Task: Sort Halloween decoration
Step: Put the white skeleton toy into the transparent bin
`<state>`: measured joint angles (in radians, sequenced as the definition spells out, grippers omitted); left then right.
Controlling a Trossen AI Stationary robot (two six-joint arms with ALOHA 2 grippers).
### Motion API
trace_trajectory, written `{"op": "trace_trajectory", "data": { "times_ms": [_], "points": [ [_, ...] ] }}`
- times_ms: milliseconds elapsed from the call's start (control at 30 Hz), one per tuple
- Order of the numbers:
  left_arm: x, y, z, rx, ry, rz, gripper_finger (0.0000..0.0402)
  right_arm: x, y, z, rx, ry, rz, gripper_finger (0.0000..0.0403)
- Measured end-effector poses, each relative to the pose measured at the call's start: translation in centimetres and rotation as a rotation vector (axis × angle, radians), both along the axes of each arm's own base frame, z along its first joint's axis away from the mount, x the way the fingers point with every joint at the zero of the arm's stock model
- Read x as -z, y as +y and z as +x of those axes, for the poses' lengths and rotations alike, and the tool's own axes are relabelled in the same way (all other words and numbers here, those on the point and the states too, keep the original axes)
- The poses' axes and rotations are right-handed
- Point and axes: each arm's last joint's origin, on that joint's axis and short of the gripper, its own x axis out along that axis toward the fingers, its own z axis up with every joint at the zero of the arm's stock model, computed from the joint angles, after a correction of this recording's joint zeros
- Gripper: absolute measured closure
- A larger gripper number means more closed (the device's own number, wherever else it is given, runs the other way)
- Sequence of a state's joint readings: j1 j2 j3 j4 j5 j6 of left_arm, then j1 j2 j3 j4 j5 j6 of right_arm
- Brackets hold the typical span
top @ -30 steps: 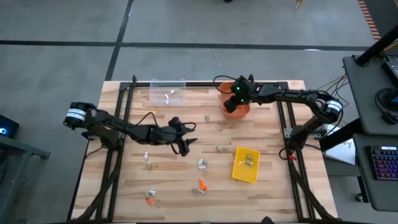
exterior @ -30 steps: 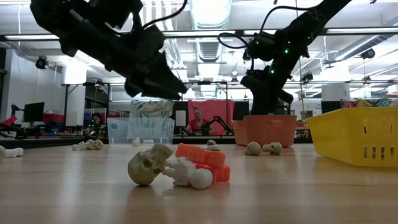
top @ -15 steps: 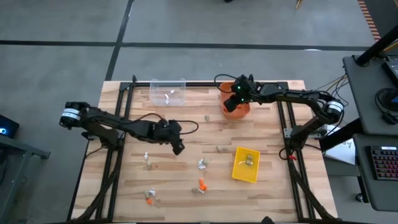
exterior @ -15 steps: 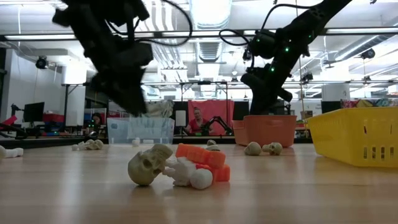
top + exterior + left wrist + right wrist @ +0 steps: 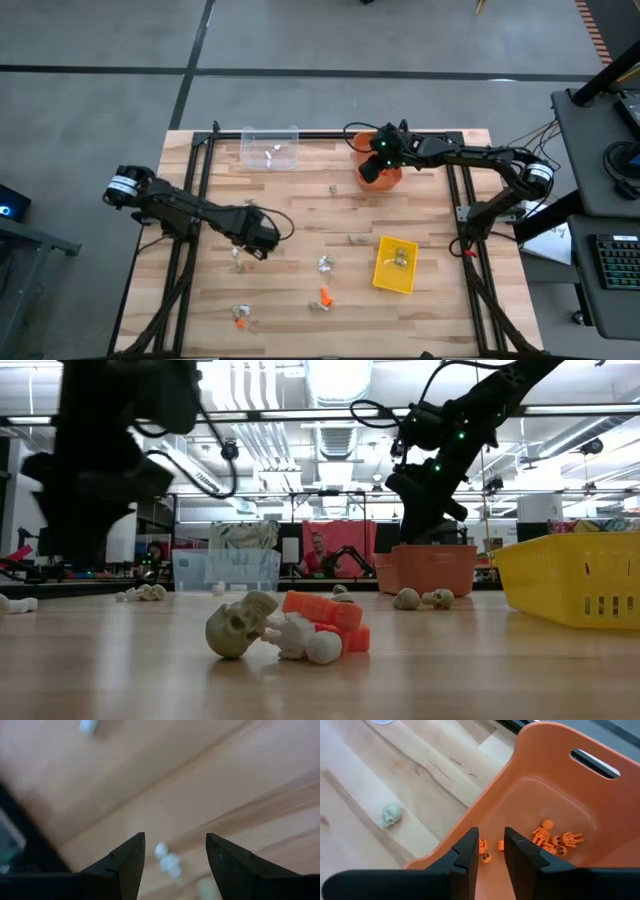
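Observation:
Halloween trinkets lie scattered on the wooden table: a white pair (image 5: 237,257), a silvery one (image 5: 325,264), an orange one (image 5: 323,296) and a tan skull (image 5: 334,187). My left gripper (image 5: 260,243) points down, open, above the table beside the white pair. In its wrist view a white trinket (image 5: 167,861) lies on the wood below the gap between its fingers (image 5: 175,857), untouched. My right gripper (image 5: 372,166) hangs over the orange bin (image 5: 388,180), its fingers (image 5: 491,852) a little apart with nothing between them. Several orange skeletons (image 5: 554,839) lie on the bin's floor.
A clear bin (image 5: 270,148) holding a white trinket stands at the far edge. A yellow bin (image 5: 396,264) sits near the right. In the low view a skull (image 5: 238,627), an orange piece (image 5: 325,613) and a white piece (image 5: 312,646) lie close to the near edge. People show in the room behind.
My left gripper has swung toward the table's left edge, away from the middle, and has tipped from nearly level to pointing straight down while rolling about its own line. It now stands over the white trinkets. My right gripper has stayed over the orange bin.

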<state>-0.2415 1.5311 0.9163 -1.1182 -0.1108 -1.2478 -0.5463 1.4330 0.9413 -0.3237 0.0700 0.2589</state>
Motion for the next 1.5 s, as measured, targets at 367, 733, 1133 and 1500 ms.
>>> {"op": "trace_trajectory", "data": {
  "times_ms": [367, 733, 1133, 1500],
  "points": [
    [1.9, -2.0, -2.2, -0.085, 0.059, 0.007, 0.021, 0.0, 0.6, 0.4, -0.03, 0.003, -0.004, 0.0323],
    [4.2, -2.3, -3.0, -0.11, -0.006, -0.022, 0.021, 0.0, 0.8, 0.5, -0.036, -0.001, -0.006, 0.0314],
    [4.1, -2.4, -2.7, -0.098, -0.028, -0.018, 0.0308, -0.7, 0.8, 0.9, -0.043, -0.021, -0.019, 0.0326],
    [3.9, -2.3, -2.5, -0.056, -0.038, 0.009, 0.0396, -1.0, 0.9, 1.2, -0.07, -0.022, -0.038, 0.0317]
  ]
}}
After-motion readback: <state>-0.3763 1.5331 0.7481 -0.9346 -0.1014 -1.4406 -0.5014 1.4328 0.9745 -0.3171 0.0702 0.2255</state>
